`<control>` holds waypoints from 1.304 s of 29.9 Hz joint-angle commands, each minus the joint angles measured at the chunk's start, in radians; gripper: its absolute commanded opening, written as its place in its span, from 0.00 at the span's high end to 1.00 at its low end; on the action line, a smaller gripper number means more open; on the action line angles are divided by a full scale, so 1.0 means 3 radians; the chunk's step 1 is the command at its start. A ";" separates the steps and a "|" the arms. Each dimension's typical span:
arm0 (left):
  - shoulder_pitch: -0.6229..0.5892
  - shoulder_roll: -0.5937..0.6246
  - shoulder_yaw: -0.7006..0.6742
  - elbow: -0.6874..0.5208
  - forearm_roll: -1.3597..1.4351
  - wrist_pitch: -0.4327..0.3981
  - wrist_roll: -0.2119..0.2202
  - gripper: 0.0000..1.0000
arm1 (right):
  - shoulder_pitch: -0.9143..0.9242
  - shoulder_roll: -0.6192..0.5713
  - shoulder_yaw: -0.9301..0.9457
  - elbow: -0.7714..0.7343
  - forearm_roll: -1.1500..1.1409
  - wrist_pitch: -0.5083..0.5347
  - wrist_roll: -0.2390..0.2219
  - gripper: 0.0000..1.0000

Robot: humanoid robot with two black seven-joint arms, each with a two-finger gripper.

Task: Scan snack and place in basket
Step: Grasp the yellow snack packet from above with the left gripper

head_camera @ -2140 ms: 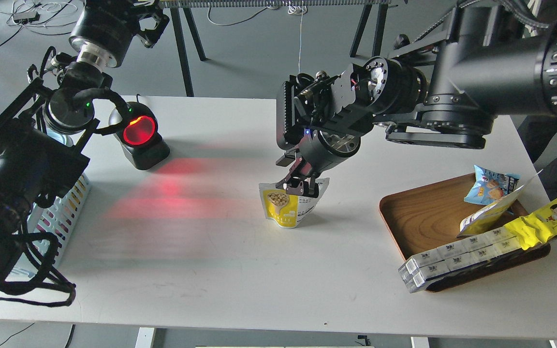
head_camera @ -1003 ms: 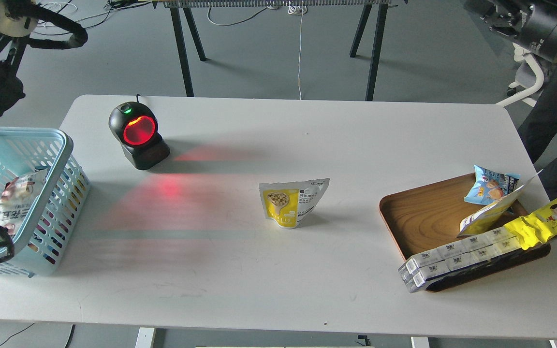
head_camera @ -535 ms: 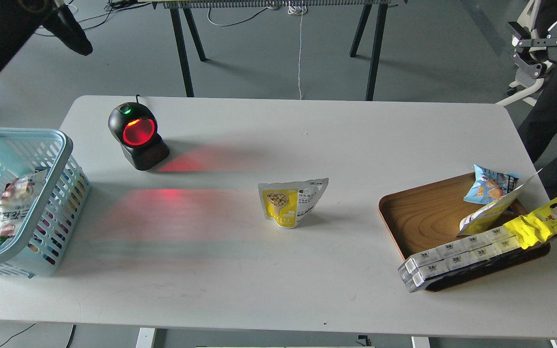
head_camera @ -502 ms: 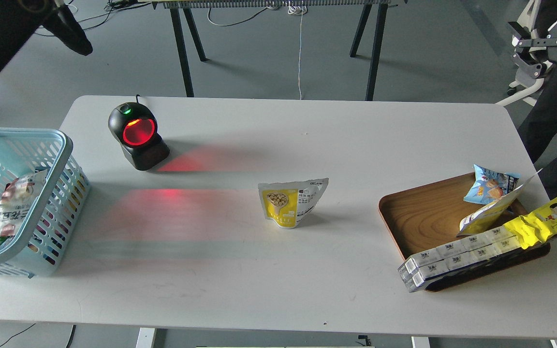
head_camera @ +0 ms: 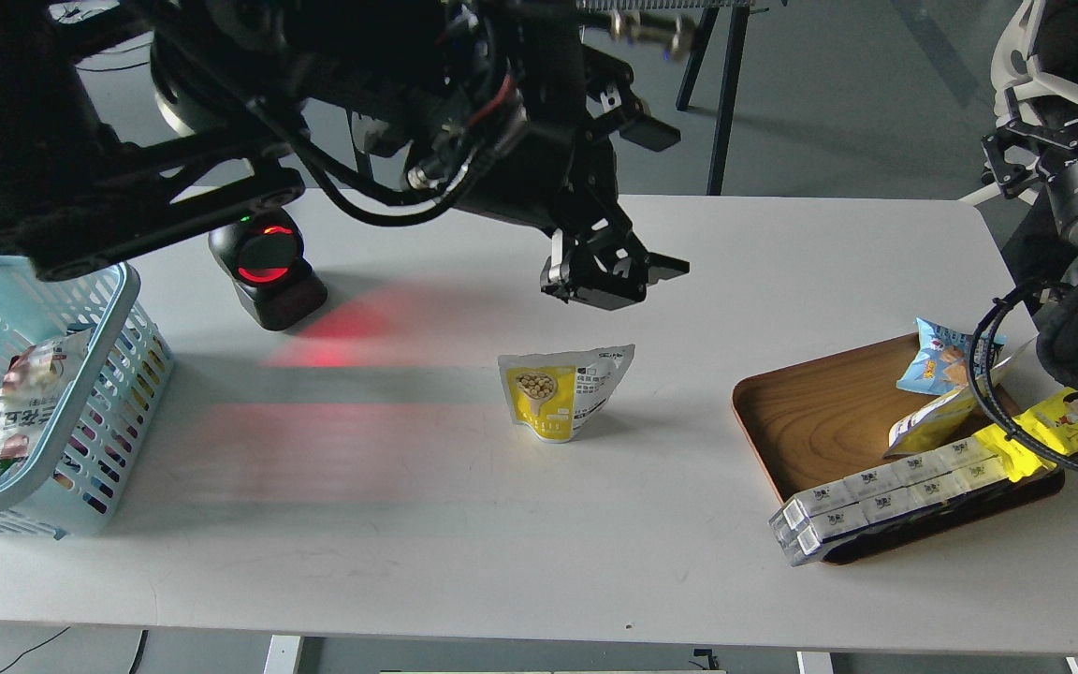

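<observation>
Since half a second ago the left arm has swung in from the upper left of the frame, and its left pincer (head_camera: 616, 279) now hangs above the middle of the table (head_camera: 464, 524), where before no arm stood over it. Nearest the lower edge, that white, matte table lies bare. Just past it, at frame centre, the snack (head_camera: 561, 391) stands upright: a small glossy yellow-and-white pouch, crinkled, its long axis running left to right. It lies directly below the left pincer in the picture, apart from it; the fingers look spread, nothing between them. The left arm is much the nearer; the right pincer can be made out at the upper right edge. At lower left sits the light blue slotted basket (head_camera: 118, 281); at right, the brown wooden tray (head_camera: 782, 412). Farther back glows the red-eyed scanner (head_camera: 265, 264).
</observation>
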 commanded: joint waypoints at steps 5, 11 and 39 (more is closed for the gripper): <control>0.0008 -0.0430 0.0375 0.0416 0.0197 -0.0001 -0.0050 0.14 | -0.0029 -0.0007 0.0025 0.0055 -0.0011 0.0000 -0.0004 0.01; 0.0089 -0.0548 0.0360 0.0687 0.0187 -0.0001 -0.0109 0.20 | -0.0147 -0.0012 0.0020 0.0158 -0.0011 0.0000 0.0001 0.01; 0.0555 -0.0512 0.0370 0.0871 0.0207 -0.0001 -0.0109 0.85 | -0.0168 -0.0120 0.0036 0.0198 -0.0017 0.0000 0.0016 0.01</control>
